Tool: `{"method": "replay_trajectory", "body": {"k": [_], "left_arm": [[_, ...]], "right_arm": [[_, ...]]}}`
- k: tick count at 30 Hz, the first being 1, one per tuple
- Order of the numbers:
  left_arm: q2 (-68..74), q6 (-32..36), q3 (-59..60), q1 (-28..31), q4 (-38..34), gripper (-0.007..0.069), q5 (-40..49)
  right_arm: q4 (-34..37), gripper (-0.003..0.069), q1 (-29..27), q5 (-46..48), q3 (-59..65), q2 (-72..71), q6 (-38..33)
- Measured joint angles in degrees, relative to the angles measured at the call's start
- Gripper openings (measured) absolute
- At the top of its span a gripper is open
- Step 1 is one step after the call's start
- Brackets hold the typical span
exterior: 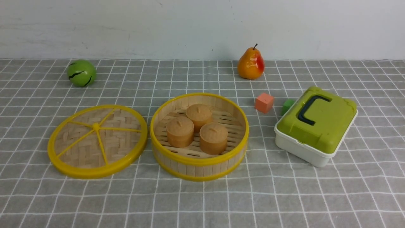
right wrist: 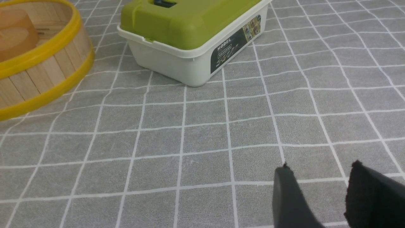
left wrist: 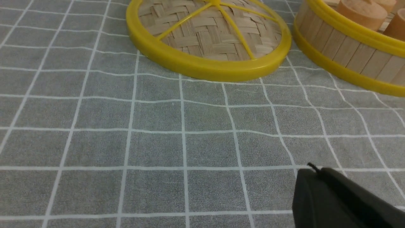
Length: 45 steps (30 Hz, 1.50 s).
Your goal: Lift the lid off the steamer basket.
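Observation:
The lid (exterior: 97,141), a woven bamboo disc with a yellow rim and spokes, lies flat on the cloth just left of the steamer basket (exterior: 199,164). The basket stands uncovered and holds three tan buns (exterior: 198,128). The lid (left wrist: 208,34) and basket wall (left wrist: 348,50) also show in the left wrist view. My left gripper (left wrist: 311,172) is shut and empty, hovering over bare cloth short of the lid. My right gripper (right wrist: 319,172) is open and empty over bare cloth; the basket (right wrist: 41,72) shows in its view. Neither gripper shows in the front view.
A white box with a green lid (exterior: 316,126) stands right of the basket, also in the right wrist view (right wrist: 190,34). An orange cube (exterior: 264,102) and green cube (exterior: 287,105) lie behind it. A pear (exterior: 251,64) and green ball (exterior: 81,73) stand at the back.

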Motion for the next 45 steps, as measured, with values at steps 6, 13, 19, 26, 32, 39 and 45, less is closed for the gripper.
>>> {"method": "replay_trajectory", "body": {"k": [6, 13, 19, 26, 32, 39, 45], "left_arm": [[0.0, 0.22, 0.0, 0.0, 0.0, -0.0013, 0.0], [0.0, 0.41, 0.0, 0.0, 0.0, -0.0013, 0.0], [0.0, 0.41, 0.0, 0.0, 0.0, -0.0012, 0.0], [0.0, 0.43, 0.0, 0.0, 0.0, -0.0008, 0.0], [0.0, 0.43, 0.0, 0.0, 0.0, -0.0003, 0.0], [0.0, 0.48, 0.0, 0.0, 0.02, 0.0004, 0.0], [0.0, 0.48, 0.0, 0.0, 0.02, 0.0013, 0.0]], "right_arm": [[0.0, 0.0242, 0.0, 0.0, 0.0, 0.0, 0.0], [0.0, 0.0242, 0.0, 0.0, 0.0, 0.0, 0.0], [0.0, 0.0242, 0.0, 0.0, 0.0, 0.0, 0.0], [0.0, 0.0242, 0.0, 0.0, 0.0, 0.0, 0.0], [0.0, 0.0241, 0.0, 0.0, 0.0, 0.0, 0.0], [0.0, 0.0241, 0.0, 0.0, 0.0, 0.0, 0.0], [0.0, 0.0241, 0.0, 0.0, 0.0, 0.0, 0.0]]}}
